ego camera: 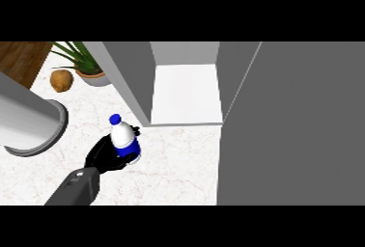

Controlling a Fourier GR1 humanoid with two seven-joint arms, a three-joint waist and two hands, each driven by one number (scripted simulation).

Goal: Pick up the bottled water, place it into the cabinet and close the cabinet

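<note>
We've got the bottle [123,135] in the left hand [107,157], fingers curled round its lower body, blue cap up, tilted slightly. It's held above the counter [178,164], just left of the cabinet [187,94] opening. Door [292,125] stands open on the right. Right hand not in view. Next, we reckon: carry the bottle right and forward, clear the cabinet's left wall, keep it upright, set it on the white shelf, then let go.

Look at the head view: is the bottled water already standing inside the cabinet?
No, the bottled water is held in the left hand above the counter, in front of the open cabinet.
</note>
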